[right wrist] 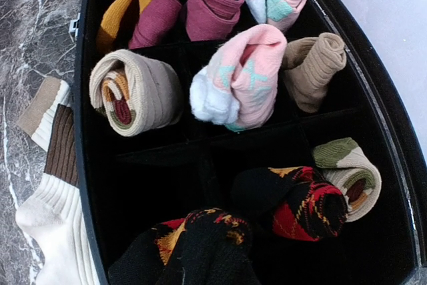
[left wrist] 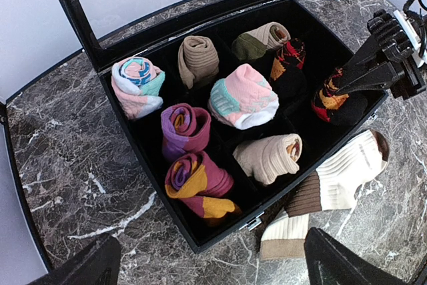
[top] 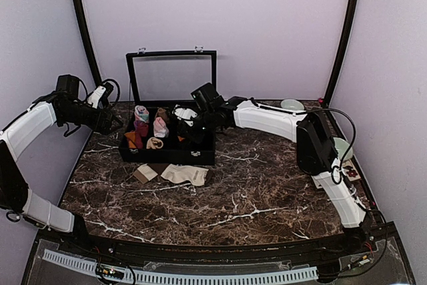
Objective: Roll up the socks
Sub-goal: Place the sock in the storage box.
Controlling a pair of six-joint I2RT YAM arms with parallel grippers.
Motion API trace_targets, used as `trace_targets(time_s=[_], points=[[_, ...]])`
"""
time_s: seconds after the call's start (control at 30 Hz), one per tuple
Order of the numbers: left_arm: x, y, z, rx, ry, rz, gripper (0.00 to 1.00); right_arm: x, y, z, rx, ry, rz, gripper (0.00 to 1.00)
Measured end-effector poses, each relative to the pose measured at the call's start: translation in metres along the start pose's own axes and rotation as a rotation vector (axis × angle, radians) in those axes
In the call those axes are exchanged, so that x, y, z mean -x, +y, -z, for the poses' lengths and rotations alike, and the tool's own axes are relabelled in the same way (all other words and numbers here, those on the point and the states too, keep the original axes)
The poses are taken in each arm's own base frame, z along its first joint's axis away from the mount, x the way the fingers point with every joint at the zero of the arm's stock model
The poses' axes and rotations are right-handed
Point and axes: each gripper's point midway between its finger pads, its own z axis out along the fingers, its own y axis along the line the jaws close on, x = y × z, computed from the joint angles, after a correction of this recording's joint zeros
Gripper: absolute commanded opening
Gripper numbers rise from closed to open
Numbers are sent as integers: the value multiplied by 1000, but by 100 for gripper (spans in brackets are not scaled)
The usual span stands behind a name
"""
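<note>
The dark marble table point(top: 267, 185) carries a black divided box point(top: 167, 157) with its lid point(top: 172, 53) standing open, most compartments holding rolled bundles. The right arm point(top: 267, 119) reaches across from the right, over the box. The left arm point(top: 30, 125) hangs off the box's left end. The cream socks point(top: 185, 175) with brown bands lie flat and unrolled on the table, just in front of the box's near wall. Their long axis runs left to right along that wall. The right end effector point(left wrist: 340, 87) is clenched on a black argyle sock point(left wrist: 337, 101) at the box's near right compartment, beside a matching black argyle roll point(right wrist: 300, 205) already seated in a neighbouring cell. The left end effector point(top: 113, 123) is released, its jaws spread wide and holding nothing. From the right end effector the cream socks lie toward the robot's bases and down at table level, and it is the nearer one, though occupied. The free left one is farther off, with the socks to its right. Judging from this, the cream socks remain to be rolled.
</note>
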Motion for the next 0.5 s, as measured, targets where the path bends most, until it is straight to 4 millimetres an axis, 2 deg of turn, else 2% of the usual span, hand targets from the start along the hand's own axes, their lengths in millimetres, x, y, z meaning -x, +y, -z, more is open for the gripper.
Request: trace_targets(time_s=[0.23, 0.5], points=[[-1, 0, -1, -2, 4, 6, 99, -1, 16, -5, 49, -4, 5, 0], [2, 1, -1, 0, -1, 7, 99, -6, 22, -11, 45, 13, 11, 0]])
